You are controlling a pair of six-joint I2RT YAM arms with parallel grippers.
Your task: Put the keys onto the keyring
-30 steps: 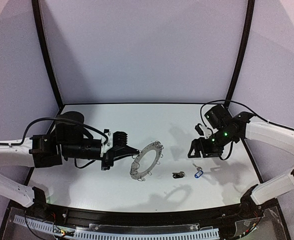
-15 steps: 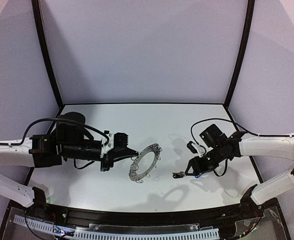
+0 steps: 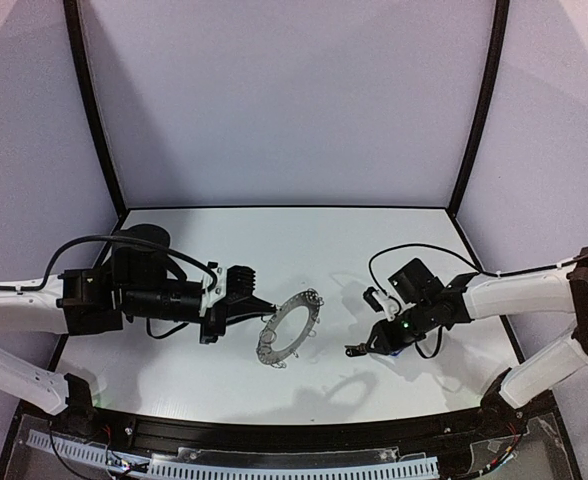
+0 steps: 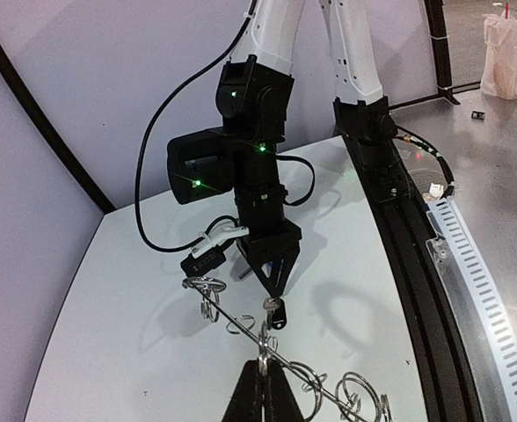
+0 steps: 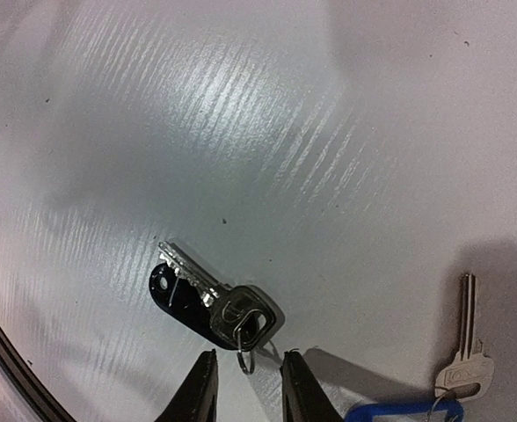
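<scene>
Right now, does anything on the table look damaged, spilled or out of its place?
Nothing stands out. The keyring is tilted only because the left tool grips its edge. The black-headed key and the blue-tagged key lie flat and apart, below the right tool.

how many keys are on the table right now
2. The key with the black fob lies on the table in front of the right gripper. The key with the blue tag lies apart from it, near the bottom edge of the right wrist view. None seems hidden.
</scene>
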